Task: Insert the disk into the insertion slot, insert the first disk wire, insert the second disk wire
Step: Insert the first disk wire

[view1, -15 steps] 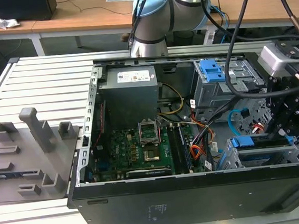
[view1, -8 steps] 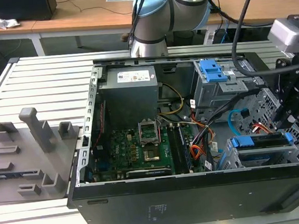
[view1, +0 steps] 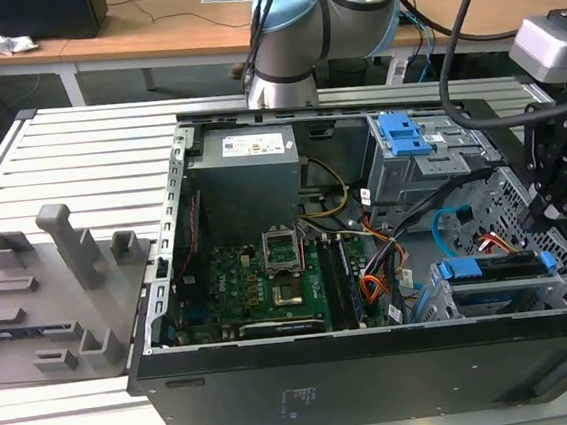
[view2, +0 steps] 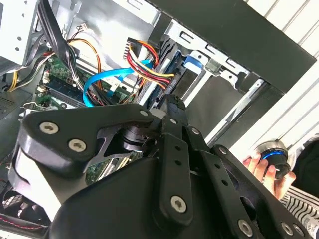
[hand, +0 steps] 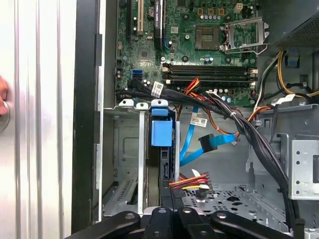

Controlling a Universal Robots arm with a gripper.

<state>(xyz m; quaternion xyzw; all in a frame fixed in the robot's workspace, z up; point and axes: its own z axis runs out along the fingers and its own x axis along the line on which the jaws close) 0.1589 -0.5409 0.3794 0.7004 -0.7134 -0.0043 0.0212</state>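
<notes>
— What lay on the table (view1: 78,162)?
— An open case (view1: 379,374) lay there, open side up, and the arm (view1: 296,30) bent over it.
— Where was the slot?
— The slot (view1: 498,192) sat in the case's corner at the exterior view's right, beside a taller cage (view1: 409,160).
— Was the disk in it?
— The disk (view1: 495,268) stood on edge inside the slot, its blue frame uppermost.
— And the tool?
— The tool (view2: 168,105) hung near the disk's end. Its jaws were shut.
— And the wires?
— The first wire (hand: 192,181) reached the disk's end, close by the tool. Whether it was plugged in could not be told. The second wire (hand: 192,134) looped just beside the disk, its plug (hand: 209,142) apart from it.
</notes>
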